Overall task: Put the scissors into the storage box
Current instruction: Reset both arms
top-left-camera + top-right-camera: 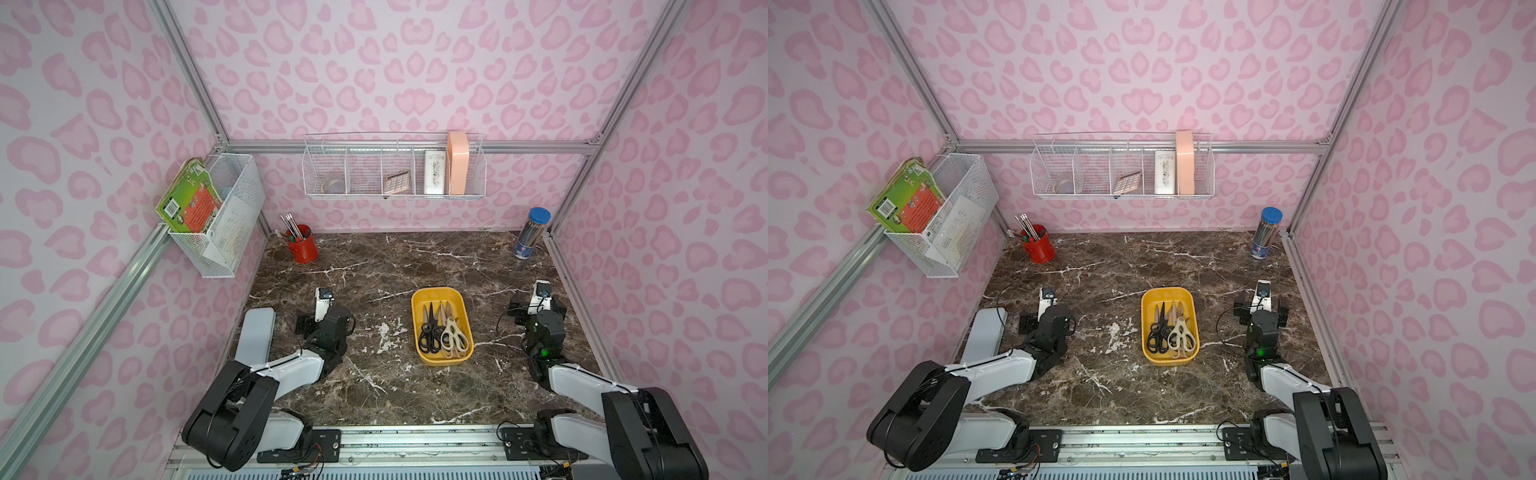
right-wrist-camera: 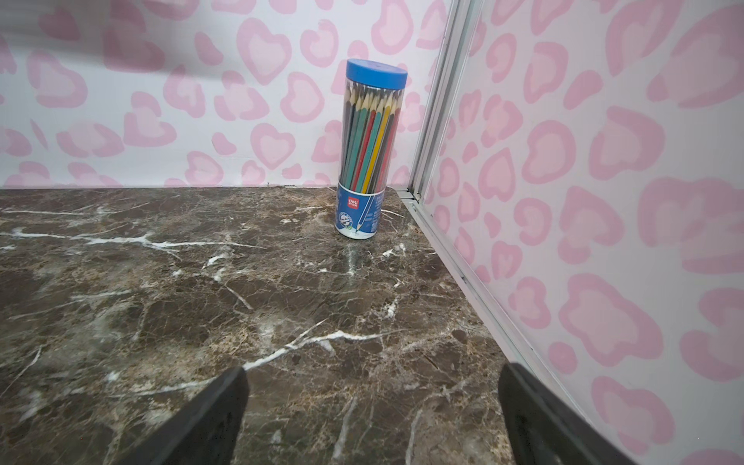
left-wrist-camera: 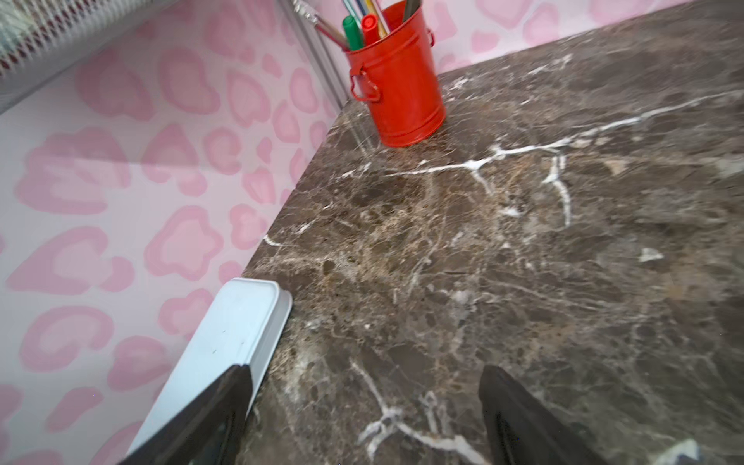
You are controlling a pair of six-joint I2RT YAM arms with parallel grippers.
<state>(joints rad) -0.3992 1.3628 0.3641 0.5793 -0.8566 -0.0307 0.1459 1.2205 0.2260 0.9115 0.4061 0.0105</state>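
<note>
In both top views the yellow storage box (image 1: 436, 291) (image 1: 1167, 289) lies mid-table between the arms. Several scissors (image 1: 442, 332) (image 1: 1173, 332) lie in it, blades pointing to the back wall; black handles (image 1: 430, 334) sit beside cream handles (image 1: 455, 338). My left gripper (image 1: 322, 318) (image 3: 364, 374) hangs well to the left of the box, open, with only bare marble between its fingers. One left finger (image 3: 225, 402) overlaps the grey-blue case in the wrist view. My right gripper (image 1: 538, 309) (image 2: 372, 372) is to the right of the box near the side wall, open and empty.
A flat grey-blue case (image 1: 257, 336) (image 3: 237, 322) lies along the left wall. A red cup of pens (image 1: 303, 247) (image 3: 396, 84) stands at the back left, a blue-lidded pencil tube (image 1: 532, 232) (image 2: 368, 149) at the back right. White wire baskets (image 1: 395, 170) (image 1: 224, 216) hang on the walls.
</note>
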